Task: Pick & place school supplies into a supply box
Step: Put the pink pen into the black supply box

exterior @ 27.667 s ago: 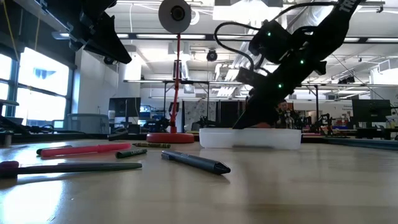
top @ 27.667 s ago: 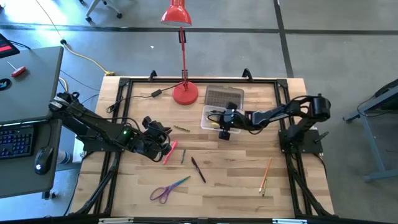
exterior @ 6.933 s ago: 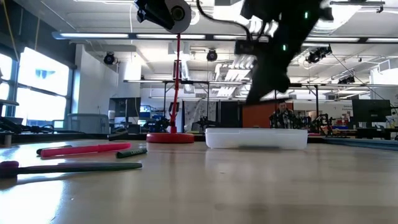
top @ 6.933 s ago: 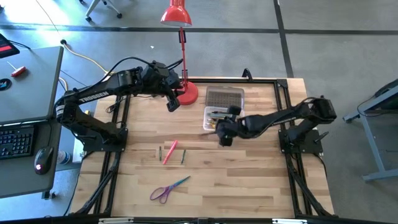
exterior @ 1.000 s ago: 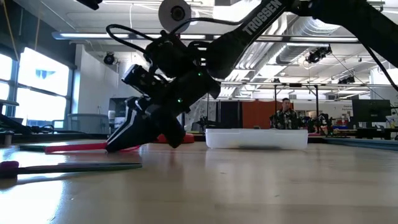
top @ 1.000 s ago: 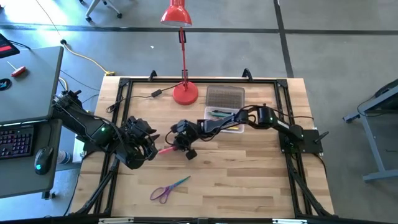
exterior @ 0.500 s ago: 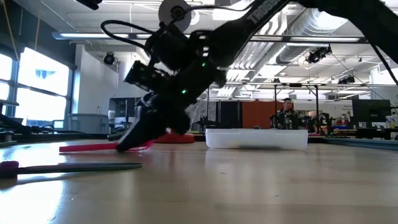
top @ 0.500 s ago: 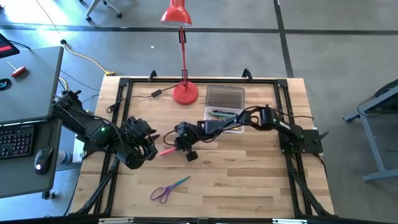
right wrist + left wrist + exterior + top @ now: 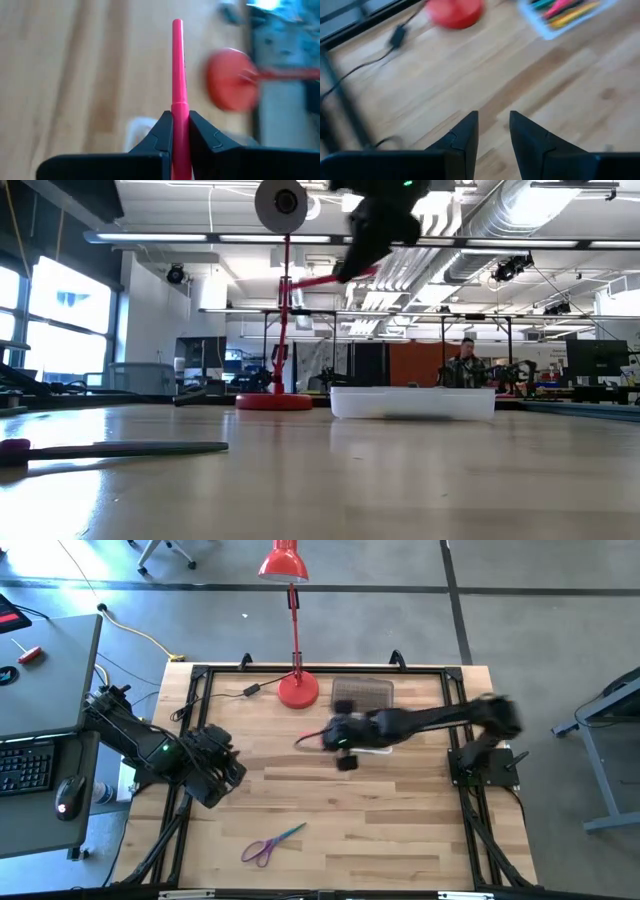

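Carry step: a pink marker held aloft, on its way to the supply box

The table [image 9: 400, 830] carries the supply box [image 9: 372, 743] near the middle of its far edge, coloured pens inside, just beside the red lamp base [image 9: 298, 691]; the right gripper [image 9: 337, 740] pinches the slim, straight pink marker [image 9: 310, 737] above the box's near end, so release over the tray seems next; the left gripper [image 9: 493, 131], spread and empty, waits by the left edge; purple scissors [image 9: 268, 845] lie near the front edge

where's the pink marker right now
The pink marker is clamped in the right gripper, lifted off the table beside the supply box, near the lamp base.
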You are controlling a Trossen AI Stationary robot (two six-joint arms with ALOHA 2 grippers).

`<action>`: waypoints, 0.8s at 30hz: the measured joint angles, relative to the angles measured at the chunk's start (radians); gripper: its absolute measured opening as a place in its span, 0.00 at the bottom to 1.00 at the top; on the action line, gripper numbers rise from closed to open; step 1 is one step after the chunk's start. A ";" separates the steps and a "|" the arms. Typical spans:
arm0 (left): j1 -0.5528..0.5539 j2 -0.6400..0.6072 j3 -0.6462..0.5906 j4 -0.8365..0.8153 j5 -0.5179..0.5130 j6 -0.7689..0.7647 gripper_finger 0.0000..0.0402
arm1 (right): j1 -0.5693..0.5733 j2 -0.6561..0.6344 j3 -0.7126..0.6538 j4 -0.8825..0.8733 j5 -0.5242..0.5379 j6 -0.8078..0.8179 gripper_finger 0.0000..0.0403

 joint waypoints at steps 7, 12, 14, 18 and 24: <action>0.000 -0.011 -0.054 -0.011 0.021 -0.107 0.35 | -0.108 -0.368 -0.481 0.263 -0.028 0.167 0.05; 0.000 -0.011 -0.065 -0.006 0.101 -0.226 0.35 | -0.154 -0.452 -0.816 0.580 -0.088 0.176 0.05; 0.000 -0.004 -0.065 0.015 0.146 -0.229 0.35 | -0.167 -0.445 -0.895 0.680 -0.119 0.189 0.05; 0.000 0.029 -0.065 0.068 0.235 -0.163 0.35 | -0.185 -0.423 -0.964 0.795 -0.146 0.199 0.05; 0.000 0.095 -0.065 0.146 0.315 -0.043 0.35 | -0.220 -0.381 -0.983 0.780 -0.272 0.200 0.05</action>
